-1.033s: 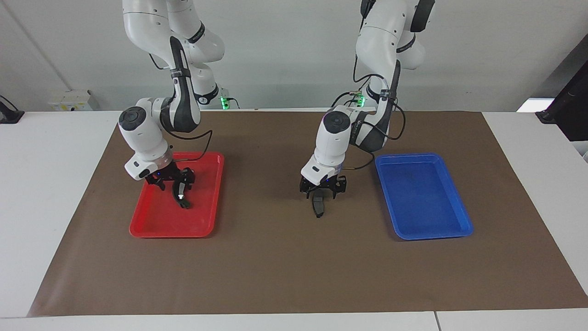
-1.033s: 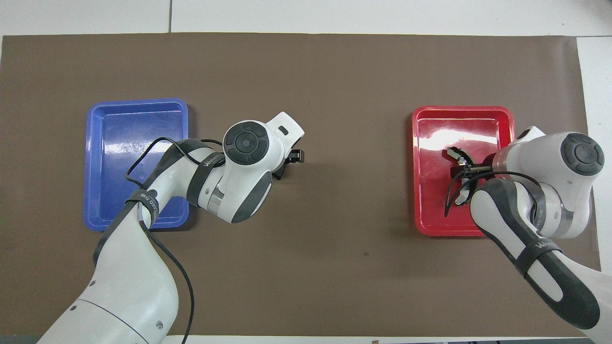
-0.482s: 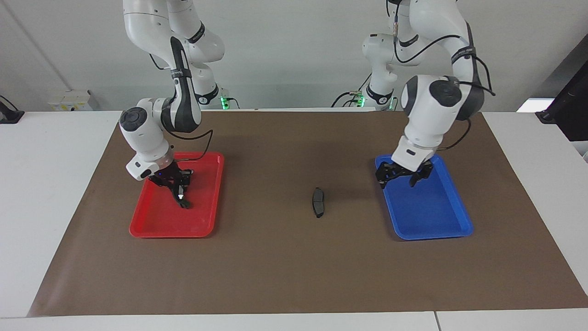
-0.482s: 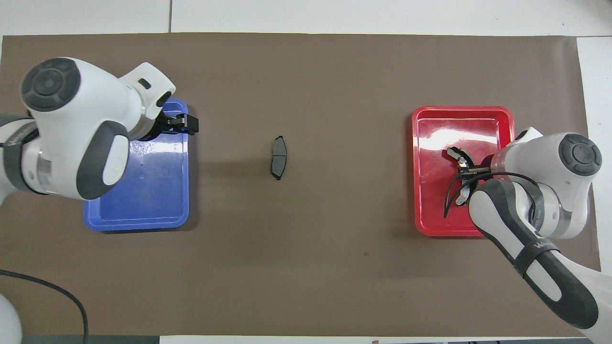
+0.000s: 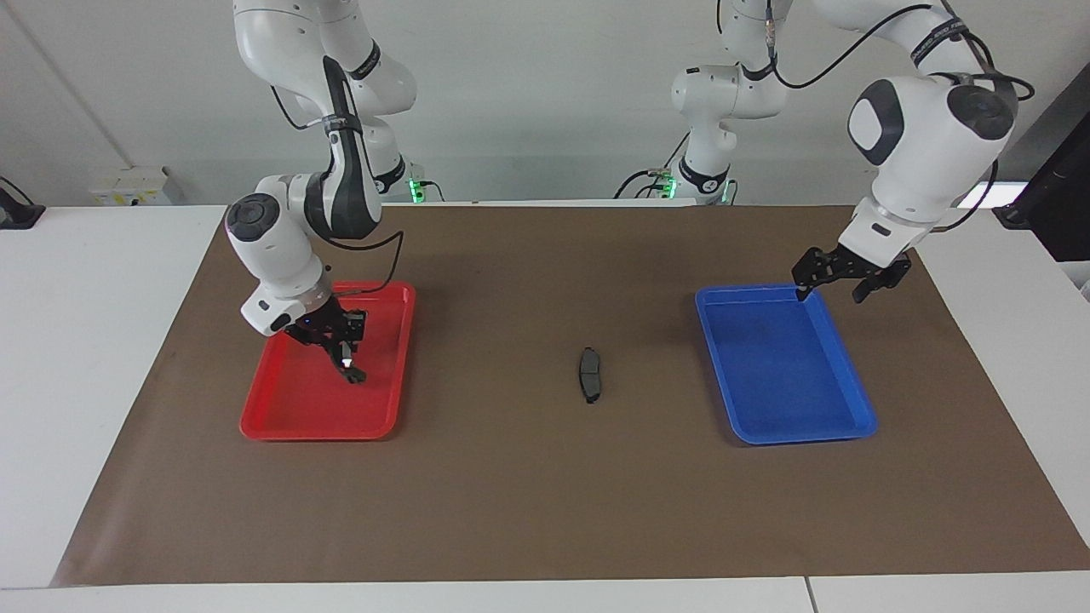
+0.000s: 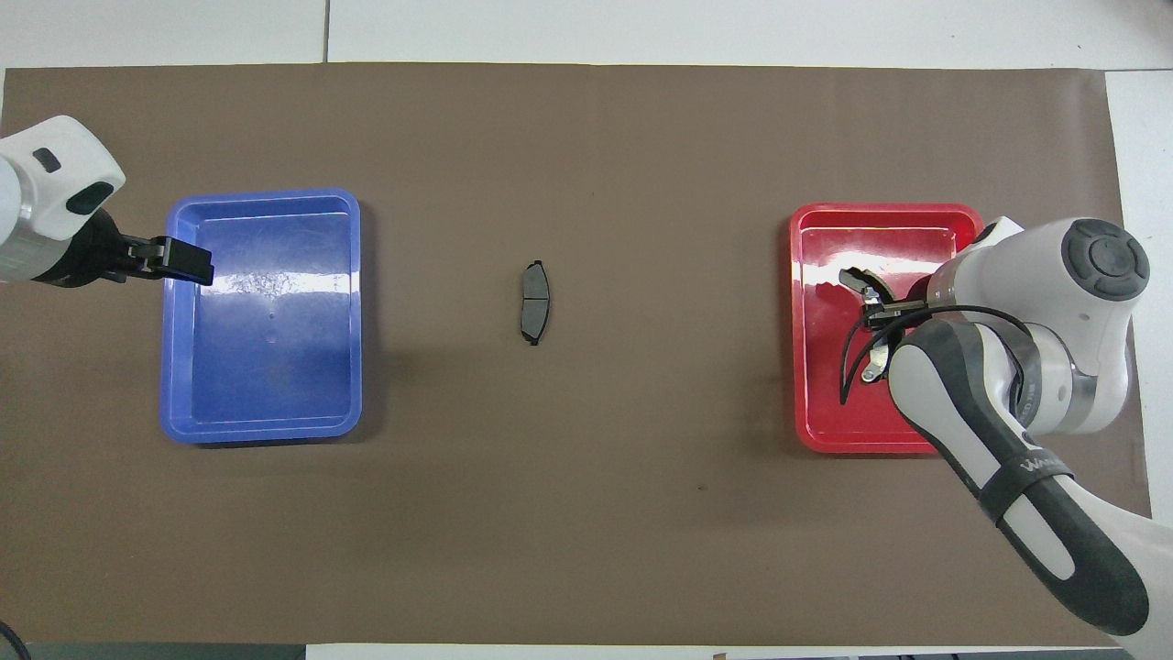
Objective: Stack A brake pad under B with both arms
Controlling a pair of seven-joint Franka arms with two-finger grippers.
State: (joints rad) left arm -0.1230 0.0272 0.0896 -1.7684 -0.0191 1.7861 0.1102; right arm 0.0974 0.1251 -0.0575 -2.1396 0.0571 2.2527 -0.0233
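So the A brake pad (image 5: 589, 374) was lying flat on the brown mat (image 5: 528, 511), pretty much dead center between the two trays, with nothing touching it. You could see the groove across its middle from overhead. It was well apart from both trays.

The right gripper (image 5: 341, 353) was down inside the red tray (image 5: 289, 421) at the right arm's end of the table, and its fingers were clamped on B (image 6: 864, 316), the long curved black piece with the silvery strip. From above, B showed as a dark arc with pale ends running along the tray, partly hidden under the arm's wrist. In the facing view one end of it poked out below the fingers, close over the tray floor. Couldn't tell whether it was lifted clear or touching the bottom.

The left gripper (image 5: 839, 285) was up in the air, over the edge of the blue tray (image 5: 809, 430) on the side toward the left arm's end of the table, on the half farther from the robots. Its fingers were spread wide and it carried nothing. The blue tray itself had nothing in it but some glare.

Both arms came in from their own ends, neither reaching across the middle.
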